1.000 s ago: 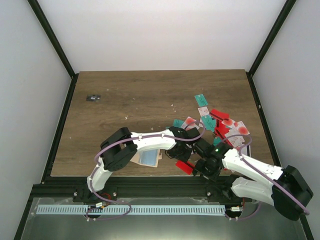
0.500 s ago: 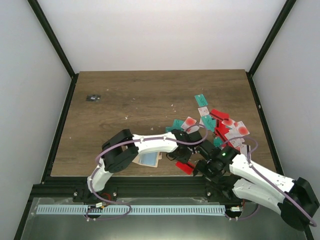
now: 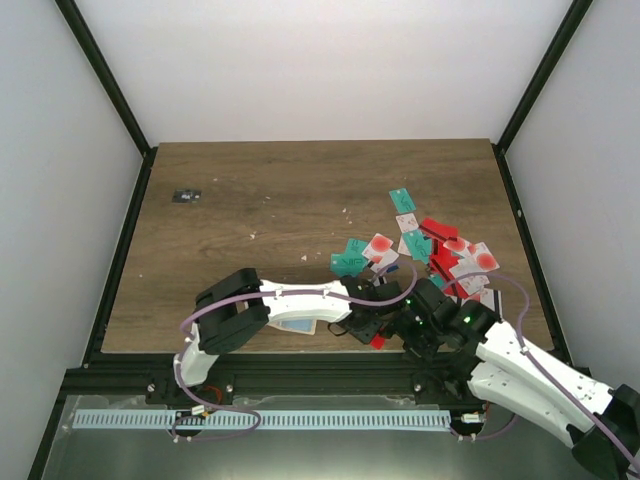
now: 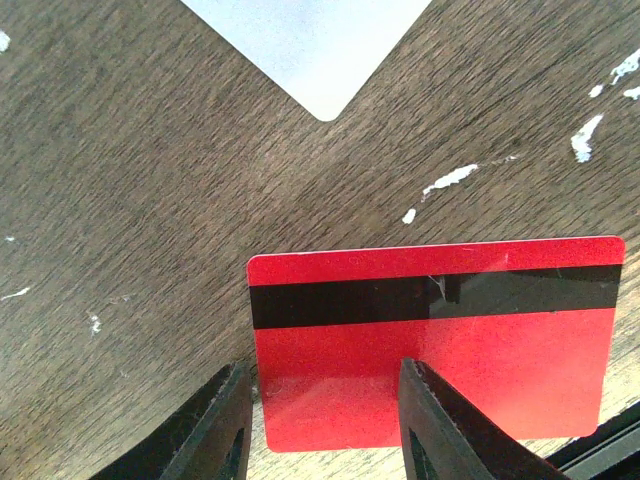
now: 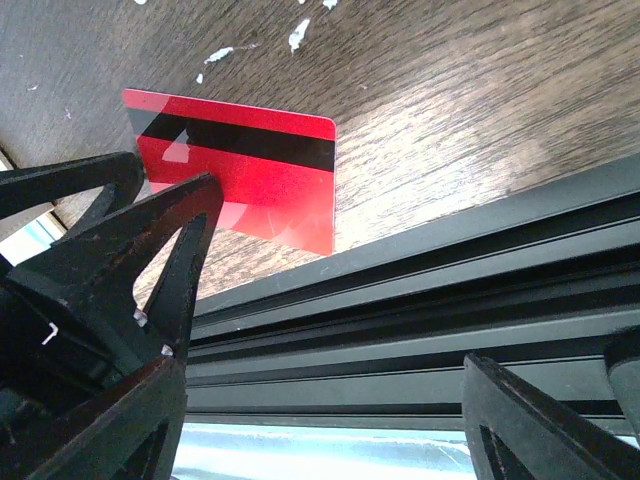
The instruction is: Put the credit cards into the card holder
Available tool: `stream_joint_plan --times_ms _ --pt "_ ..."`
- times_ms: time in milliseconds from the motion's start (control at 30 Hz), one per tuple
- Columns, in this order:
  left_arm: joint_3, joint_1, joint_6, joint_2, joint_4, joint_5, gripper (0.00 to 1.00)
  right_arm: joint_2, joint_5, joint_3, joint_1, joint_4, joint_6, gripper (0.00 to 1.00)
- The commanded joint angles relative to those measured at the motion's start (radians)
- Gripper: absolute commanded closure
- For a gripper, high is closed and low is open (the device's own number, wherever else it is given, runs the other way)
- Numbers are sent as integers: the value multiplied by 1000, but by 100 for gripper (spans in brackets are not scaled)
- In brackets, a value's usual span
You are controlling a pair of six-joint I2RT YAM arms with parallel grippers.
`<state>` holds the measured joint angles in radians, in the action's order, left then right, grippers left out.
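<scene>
Left of the red card [image 4: 430, 340]: card holder [image 3: 298, 325], largely hidden under the left arm.
At the red card: left pincer [image 4: 325, 368], jaws apart, one tip at its short edge, one over its face. We see no clamp. The card's long axis crosses that gap, so we judge this arm nearer.
Just right: right pincer [image 5: 325, 362], jaws wide, empty.
Right and beyond: loose credit cards [image 3: 440, 250].
The right wrist view shows the card at the bench [image 5: 450, 120] rim.
</scene>
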<state>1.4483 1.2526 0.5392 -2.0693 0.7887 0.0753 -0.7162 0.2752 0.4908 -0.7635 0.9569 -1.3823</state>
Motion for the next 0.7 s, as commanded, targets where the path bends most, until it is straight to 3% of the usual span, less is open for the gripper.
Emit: stream_joint_plan --times_ms 0,133,267,400,667 --pt "-67 27 -6 -110 115 -66 58 -7 -27 45 -7 -7 -10 23" --pt "-69 20 11 -51 114 -64 58 -8 -69 89 -6 -7 6 23" --pt "-40 -34 30 13 45 -150 58 -27 -103 144 -5 8 33 23" --pt "69 -92 53 -11 67 -159 58 -60 -159 208 -4 52 61 23" --pt "182 -98 29 -116 38 -229 62 -38 -223 278 -6 123 53 23"
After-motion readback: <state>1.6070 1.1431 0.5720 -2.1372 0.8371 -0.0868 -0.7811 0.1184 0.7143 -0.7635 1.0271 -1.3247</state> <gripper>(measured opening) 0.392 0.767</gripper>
